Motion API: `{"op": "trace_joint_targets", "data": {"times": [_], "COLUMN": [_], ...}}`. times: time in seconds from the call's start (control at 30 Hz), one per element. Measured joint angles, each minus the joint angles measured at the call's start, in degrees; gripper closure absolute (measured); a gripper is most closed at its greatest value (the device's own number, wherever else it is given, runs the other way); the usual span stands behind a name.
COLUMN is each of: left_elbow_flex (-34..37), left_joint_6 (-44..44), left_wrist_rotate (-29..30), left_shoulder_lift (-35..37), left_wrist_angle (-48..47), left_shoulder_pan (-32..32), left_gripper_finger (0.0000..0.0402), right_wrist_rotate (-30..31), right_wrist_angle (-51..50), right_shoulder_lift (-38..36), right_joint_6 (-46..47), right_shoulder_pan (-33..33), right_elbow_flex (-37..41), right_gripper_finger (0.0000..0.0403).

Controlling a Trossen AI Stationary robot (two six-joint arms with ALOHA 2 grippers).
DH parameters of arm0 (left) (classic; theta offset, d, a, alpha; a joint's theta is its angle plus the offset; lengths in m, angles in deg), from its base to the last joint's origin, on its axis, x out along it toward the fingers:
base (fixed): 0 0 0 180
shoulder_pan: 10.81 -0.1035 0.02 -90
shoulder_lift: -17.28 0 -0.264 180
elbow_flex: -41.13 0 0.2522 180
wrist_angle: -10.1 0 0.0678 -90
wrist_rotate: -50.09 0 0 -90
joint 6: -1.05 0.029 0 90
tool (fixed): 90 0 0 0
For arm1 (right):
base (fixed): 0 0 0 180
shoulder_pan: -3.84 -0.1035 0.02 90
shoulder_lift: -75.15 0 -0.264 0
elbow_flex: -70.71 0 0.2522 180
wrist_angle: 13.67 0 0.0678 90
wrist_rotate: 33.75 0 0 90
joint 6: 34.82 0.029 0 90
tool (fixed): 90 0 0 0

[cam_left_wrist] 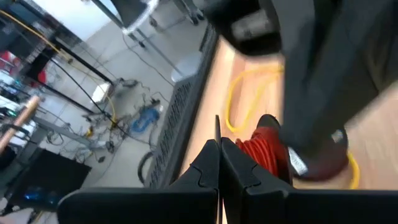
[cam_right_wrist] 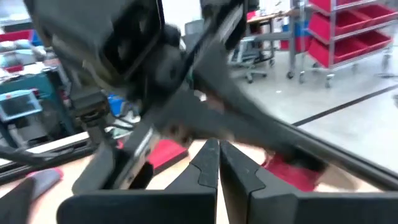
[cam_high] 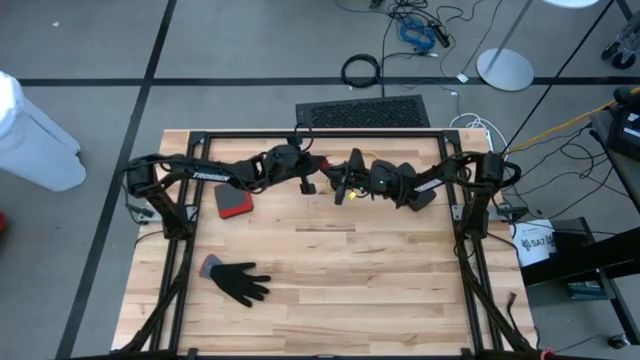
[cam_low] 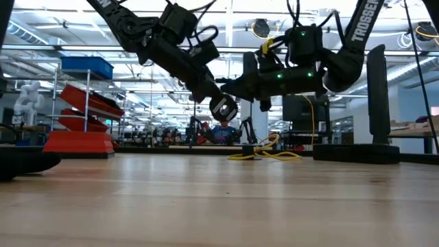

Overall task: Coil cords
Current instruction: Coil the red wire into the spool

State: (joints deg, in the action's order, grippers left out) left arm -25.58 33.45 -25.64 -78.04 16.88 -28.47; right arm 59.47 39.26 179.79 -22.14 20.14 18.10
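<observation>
Yellow cord (cam_low: 266,150) apparently under both arms

We see our left gripper (cam_left_wrist: 219,163) with fingers pressed together. Beyond them a yellow cord (cam_left_wrist: 239,93) loops on the wooden table (cam_left_wrist: 379,134), beside a red bundle (cam_left_wrist: 256,151).
</observation>
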Motion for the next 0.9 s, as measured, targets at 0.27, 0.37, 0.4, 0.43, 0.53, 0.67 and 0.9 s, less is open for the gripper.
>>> {"op": "trace_joint_targets", "data": {"times": [0.27, 0.37, 0.4, 0.43, 0.53, 0.67, 0.9], "left_elbow_flex": [0.0, 0.0, 0.0, 0.0, -0.3, -0.4, -0.1], "left_joint_6": [0.6, 1.2, 1.3, 1.4, 1.5, 2.5, 4.4], "left_wrist_rotate": [1.9, 3.7, 4.0, 4.1, 5.1, 6.9, 3.2], "left_shoulder_lift": [-4.8, -7.7, -8.7, -9.8, -12.9, -15.1, -15.4], "left_wrist_angle": [-0.6, -0.7, -0.3, 0.1, 1.2, 2.0, 2.1], "left_shoulder_pan": [-2.0, -2.9, -3.2, -3.6, -4.4, -4.7, -3.0], "left_gripper_finger": [0.0401, 0.0401, 0.0401, 0.0401, 0.0401, 0.0401, 0.0371], "right_wrist_rotate": [3.2, 3.7, 4.1, 4.3, 4.5, 4.6, 4.6], "right_wrist_angle": [-4.5, -5.9, -6.4, -6.5, -6.5, -6.6, -6.8], "right_shoulder_lift": [0.0, 0.0, 0.0, 0.0, 0.0, 0.0, 0.0], "right_joint_6": [-1.2, -1.4, -1.5, -1.7, -1.8, -1.6, -1.6], "right_shoulder_pan": [-0.9, -1.7, -2.0, -2.2, -2.3, -2.3, -2.5], "right_elbow_flex": [0.0, 0.0, 0.1, 0.3, 0.8, 1.7, 3.1], "right_gripper_finger": [0.0403, 0.0403, 0.0403, 0.0403, 0.0403, 0.0403, 0.0403]}}
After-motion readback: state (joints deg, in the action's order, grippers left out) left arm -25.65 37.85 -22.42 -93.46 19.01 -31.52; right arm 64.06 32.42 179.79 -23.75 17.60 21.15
